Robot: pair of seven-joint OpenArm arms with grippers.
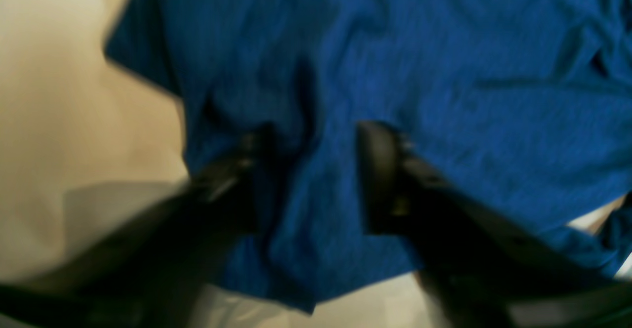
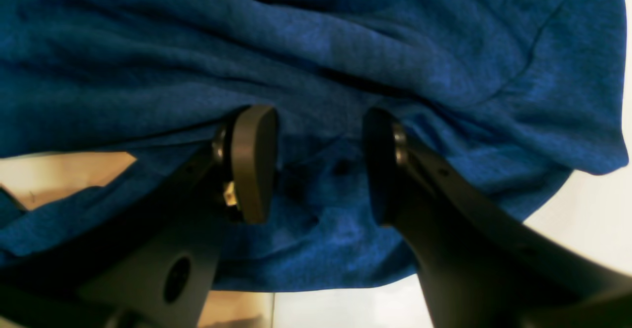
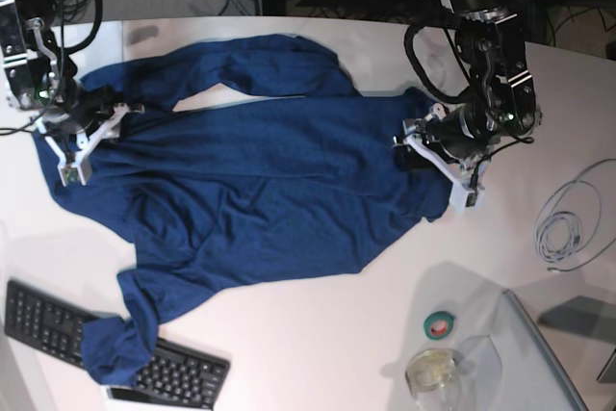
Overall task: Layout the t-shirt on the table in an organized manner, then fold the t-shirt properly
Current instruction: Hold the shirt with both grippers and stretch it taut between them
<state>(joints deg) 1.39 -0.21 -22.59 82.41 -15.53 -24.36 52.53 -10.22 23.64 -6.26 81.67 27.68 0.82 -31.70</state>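
- We are in the laying-out step — the t-shirt [image 3: 260, 180] lies spread across the table [image 3: 318, 353] but rumpled, one sleeve draped over the keyboard [image 3: 58, 320] at the near edge.
- Our left gripper [image 1: 316, 170] stands over the shirt's edge with its jaws parted and a ridge of cloth between them; nothing looks pinched, so we judge it released.
- Our right gripper [image 2: 321, 162] sits at the opposite edge, jaws likewise apart over folds, gripping nothing that we can see.
- Next, we judge, each gripper needs a fresh hold on an edge or corner, then an outward pull to flatten the wrinkles — and the sleeve must come off the keyboard.
- The left wrist view is blurred; we cannot tell whether the pads [image 1: 377, 170] touch cloth. The collar and hem are hard to pick out among the folds.
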